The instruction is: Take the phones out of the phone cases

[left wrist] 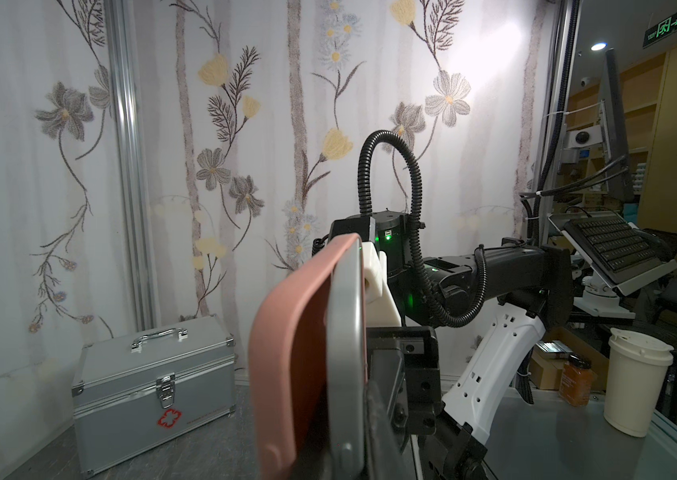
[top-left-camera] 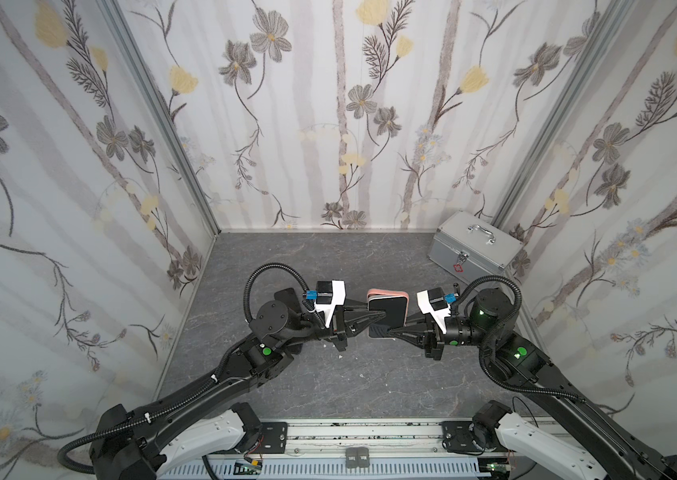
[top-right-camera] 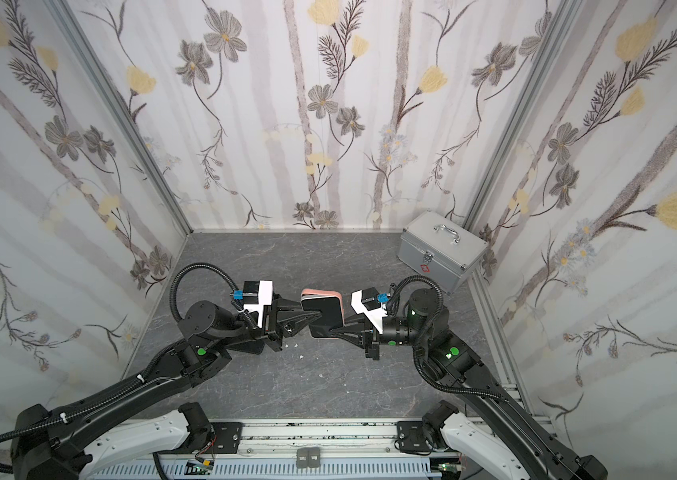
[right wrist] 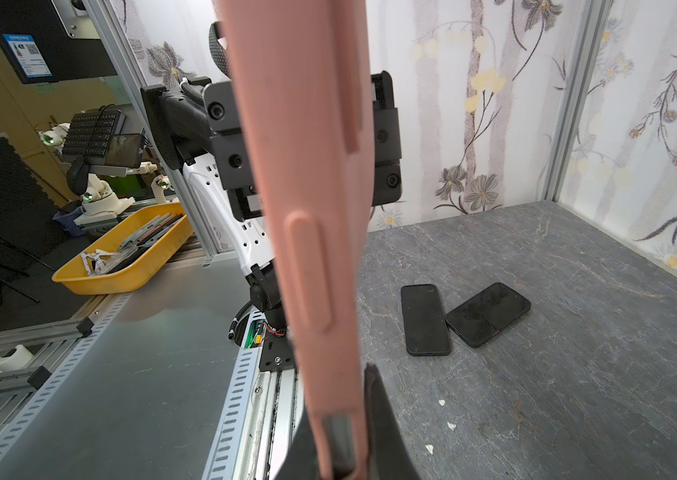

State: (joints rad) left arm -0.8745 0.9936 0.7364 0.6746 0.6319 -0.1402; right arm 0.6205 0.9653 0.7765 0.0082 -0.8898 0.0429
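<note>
The phone (top-left-camera: 389, 309) (top-right-camera: 324, 311), dark screen to the front, hangs in a pink phone case (top-left-camera: 386, 293) (top-right-camera: 322, 291) above the middle of the table, between both grippers. My left gripper (top-left-camera: 377, 316) (top-right-camera: 315, 318) comes in from the left and is shut on the phone's edge. In the left wrist view the phone's silver rim (left wrist: 345, 353) stands a little apart from the phone case (left wrist: 287, 353), with one finger (left wrist: 382, 419) against the screen side. My right gripper (top-left-camera: 391, 330) (top-right-camera: 330, 330) (right wrist: 341, 449) is shut on the phone case (right wrist: 312, 208) from the right.
A silver metal box (top-left-camera: 474, 247) (left wrist: 154, 386) stands in the back right corner. Two black phones (right wrist: 426, 320) (right wrist: 488, 313) lie flat on the grey table (top-left-camera: 370, 386). Flowered walls close three sides. A yellow tray (right wrist: 120, 253) and a white cup (left wrist: 636, 382) sit outside.
</note>
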